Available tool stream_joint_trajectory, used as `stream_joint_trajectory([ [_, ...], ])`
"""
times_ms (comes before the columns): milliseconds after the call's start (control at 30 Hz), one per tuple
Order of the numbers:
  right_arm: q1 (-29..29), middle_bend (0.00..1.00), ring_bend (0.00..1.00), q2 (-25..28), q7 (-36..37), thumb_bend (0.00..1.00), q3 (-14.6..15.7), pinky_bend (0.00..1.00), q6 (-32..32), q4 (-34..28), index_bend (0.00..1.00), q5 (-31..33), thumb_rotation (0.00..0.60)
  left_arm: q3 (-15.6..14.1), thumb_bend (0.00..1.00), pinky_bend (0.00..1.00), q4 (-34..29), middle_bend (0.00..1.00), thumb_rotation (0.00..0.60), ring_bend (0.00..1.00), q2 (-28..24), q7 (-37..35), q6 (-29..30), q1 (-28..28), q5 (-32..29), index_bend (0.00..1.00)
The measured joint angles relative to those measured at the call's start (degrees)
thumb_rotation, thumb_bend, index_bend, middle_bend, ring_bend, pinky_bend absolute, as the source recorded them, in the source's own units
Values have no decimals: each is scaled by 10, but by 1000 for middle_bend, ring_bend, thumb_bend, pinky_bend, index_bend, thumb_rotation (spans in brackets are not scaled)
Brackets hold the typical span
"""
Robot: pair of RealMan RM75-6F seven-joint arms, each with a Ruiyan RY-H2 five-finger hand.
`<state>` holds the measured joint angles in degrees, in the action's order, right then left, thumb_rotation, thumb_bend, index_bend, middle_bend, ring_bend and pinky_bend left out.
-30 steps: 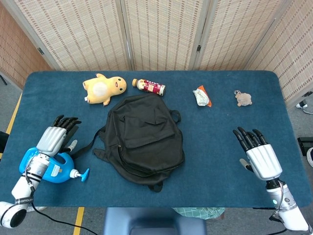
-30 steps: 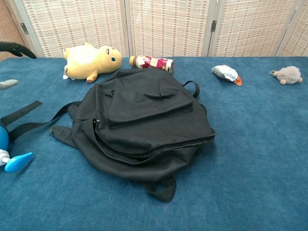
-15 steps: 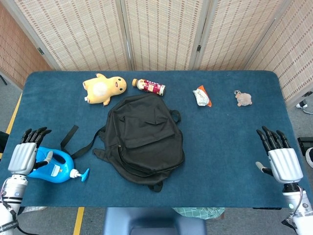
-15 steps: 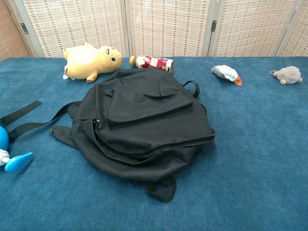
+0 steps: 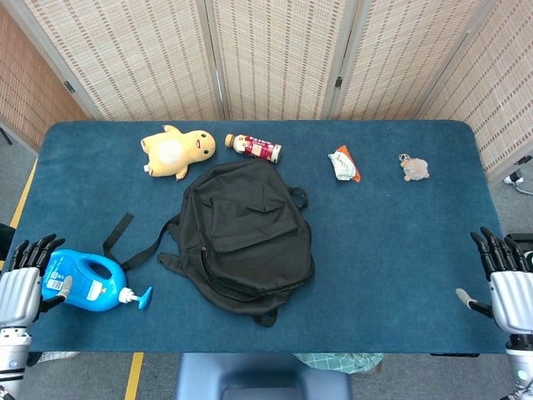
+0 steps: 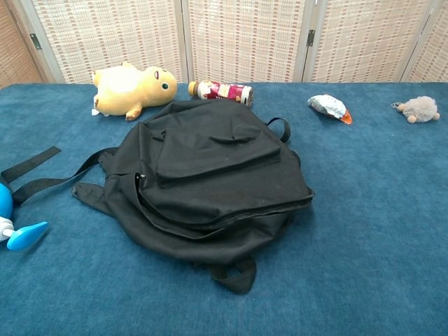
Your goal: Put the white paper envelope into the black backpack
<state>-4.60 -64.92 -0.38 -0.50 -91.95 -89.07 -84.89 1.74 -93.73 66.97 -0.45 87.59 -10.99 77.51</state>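
The black backpack point(image 5: 246, 233) lies flat in the middle of the blue table, also filling the chest view point(image 6: 210, 175). Its zips look closed and a strap point(image 5: 125, 242) trails off to the left. No white paper envelope shows in either view. My left hand point(image 5: 21, 287) is at the table's near left corner with fingers spread, holding nothing, beside the blue bottle. My right hand point(image 5: 506, 279) is at the near right edge, fingers apart and empty. Neither hand shows in the chest view.
A blue detergent bottle point(image 5: 90, 283) lies at the near left. At the back stand a yellow plush toy point(image 5: 175, 150), a small drink bottle point(image 5: 256, 147), a crumpled snack wrapper point(image 5: 343, 162) and a small grey plush keychain point(image 5: 413, 168). Woven screens stand behind.
Both hands have drawn back from over the table to its near corners, the left off the blue bottle and the right away to the right edge. The backpack has not moved.
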Motion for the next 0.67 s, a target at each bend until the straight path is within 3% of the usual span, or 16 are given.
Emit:
stream_joint_trajectory([
  [267,10,55,114,-4,25,114,-6,76,1,14,11,-7,600,-10,463,0,-16,136,600,133,3,6,32,34,44,190],
  [667,15,56,112,-8,30,115,-16,75,8,19,11,-12,600,-2,464,0,-25,136,600,133,3,14,22,43,50,190],
])
